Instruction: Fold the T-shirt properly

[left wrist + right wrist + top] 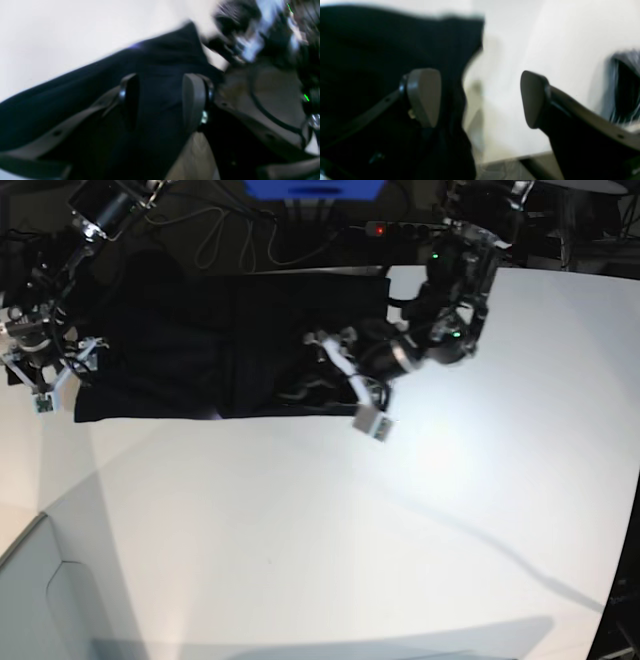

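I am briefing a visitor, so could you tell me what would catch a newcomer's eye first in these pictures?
The black T-shirt stands out, spread as a dark band across the far side of the white table. The left gripper works at its right end with its jaws part open above the cloth, while the right gripper hangs open at the shirt's left edge.

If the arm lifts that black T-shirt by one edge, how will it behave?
The T-shirt would probably droop and bunch; it already wrinkles near the left gripper. It looks light, so pushing likely crumples it across the table.
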`<state>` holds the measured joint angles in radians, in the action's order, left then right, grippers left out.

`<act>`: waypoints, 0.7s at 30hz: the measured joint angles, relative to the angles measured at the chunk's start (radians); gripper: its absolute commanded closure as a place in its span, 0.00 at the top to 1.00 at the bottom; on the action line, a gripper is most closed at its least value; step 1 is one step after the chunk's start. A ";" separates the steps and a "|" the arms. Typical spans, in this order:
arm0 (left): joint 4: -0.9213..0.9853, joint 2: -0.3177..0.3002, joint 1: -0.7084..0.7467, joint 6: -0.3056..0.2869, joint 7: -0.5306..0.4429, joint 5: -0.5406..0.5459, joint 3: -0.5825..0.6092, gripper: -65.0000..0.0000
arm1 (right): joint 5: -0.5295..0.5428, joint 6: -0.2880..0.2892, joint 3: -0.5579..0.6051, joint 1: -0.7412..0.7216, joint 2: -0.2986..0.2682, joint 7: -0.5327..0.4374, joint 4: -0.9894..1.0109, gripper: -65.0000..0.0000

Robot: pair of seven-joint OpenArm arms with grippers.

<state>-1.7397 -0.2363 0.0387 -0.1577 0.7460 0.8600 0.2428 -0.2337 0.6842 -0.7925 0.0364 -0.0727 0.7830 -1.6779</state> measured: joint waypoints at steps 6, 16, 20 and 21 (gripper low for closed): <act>0.083 -0.002 0.059 -0.001 0.010 0.012 -0.284 0.42 | 0.004 0.000 -0.003 -0.003 -0.004 -0.011 0.065 0.74; 0.161 -0.010 0.103 0.006 0.007 0.005 -0.406 0.42 | 0.003 -0.001 -0.006 -0.002 -0.003 -0.008 0.127 0.74; 0.166 -0.008 0.105 0.004 0.014 0.005 -0.402 0.42 | 0.006 0.000 -0.085 -0.010 0.004 -0.003 0.090 0.74; 0.166 -0.007 0.105 0.004 0.013 0.005 -0.404 0.42 | -0.005 0.000 -0.097 -0.007 0.004 0.005 0.054 0.74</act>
<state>-1.5742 -0.2436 0.1436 -0.1539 0.7593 0.8654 -0.1612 -0.2390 0.6838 -0.8890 0.0292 -0.0689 0.7876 -1.6238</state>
